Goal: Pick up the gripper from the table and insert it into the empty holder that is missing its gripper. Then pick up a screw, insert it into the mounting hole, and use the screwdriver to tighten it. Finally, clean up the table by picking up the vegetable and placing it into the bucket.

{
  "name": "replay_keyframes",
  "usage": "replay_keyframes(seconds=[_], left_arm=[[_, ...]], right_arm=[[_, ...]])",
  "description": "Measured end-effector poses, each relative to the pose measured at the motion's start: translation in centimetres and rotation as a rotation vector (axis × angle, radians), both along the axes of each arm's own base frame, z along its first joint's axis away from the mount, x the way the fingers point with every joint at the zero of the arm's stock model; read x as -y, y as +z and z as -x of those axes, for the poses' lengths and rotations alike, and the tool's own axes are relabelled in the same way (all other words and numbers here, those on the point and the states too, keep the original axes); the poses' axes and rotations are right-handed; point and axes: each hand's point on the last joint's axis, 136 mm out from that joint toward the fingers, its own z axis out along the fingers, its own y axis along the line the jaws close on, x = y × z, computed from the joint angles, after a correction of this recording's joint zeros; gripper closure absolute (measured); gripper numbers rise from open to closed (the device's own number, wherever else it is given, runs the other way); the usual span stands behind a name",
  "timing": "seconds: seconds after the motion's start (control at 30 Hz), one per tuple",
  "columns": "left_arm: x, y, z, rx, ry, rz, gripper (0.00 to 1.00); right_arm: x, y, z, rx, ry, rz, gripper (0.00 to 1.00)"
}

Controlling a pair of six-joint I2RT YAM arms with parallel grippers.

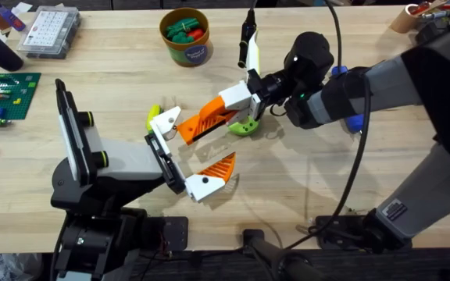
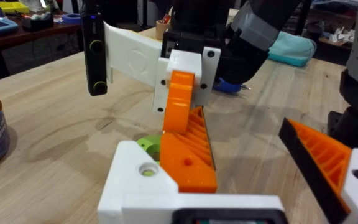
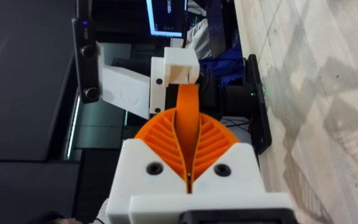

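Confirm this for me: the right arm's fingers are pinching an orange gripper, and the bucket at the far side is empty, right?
Not empty: the overhead view shows green and red items inside the bucket. The right arm's fingers do pinch the orange gripper.

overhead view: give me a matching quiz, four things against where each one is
Things:
1. bucket
2. gripper
3. clear box
4. green vegetable

Places:
A. clamped in the jaws of the right gripper
B. lying on the table, near the middle
C. far edge, middle, with vegetables inside
D. far left corner

Pairs: 1-C, 2-A, 3-D, 4-B
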Motion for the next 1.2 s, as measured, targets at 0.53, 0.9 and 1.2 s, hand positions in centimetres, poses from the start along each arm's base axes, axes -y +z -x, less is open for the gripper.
replay_keyframes(seconds=[0.53,0.9,1.2], left_arm=[[-0.04,0.02,-0.05,-0.003,0.003,0.0,0.014],[-0.03,0.03,-0.05,-0.003,0.003,0.0,0.014],[-0.04,0.02,-0.05,-0.003,0.003,0.0,0.014]], right_arm=[[0.09,0.72,0.08,0.019,-0.001,-0.016,0.983],[0.06,0.74,0.03,-0.044,-0.003,0.01,0.983],[0.04,0.77,-0.03,-0.058,-0.007,0.014,0.983]])
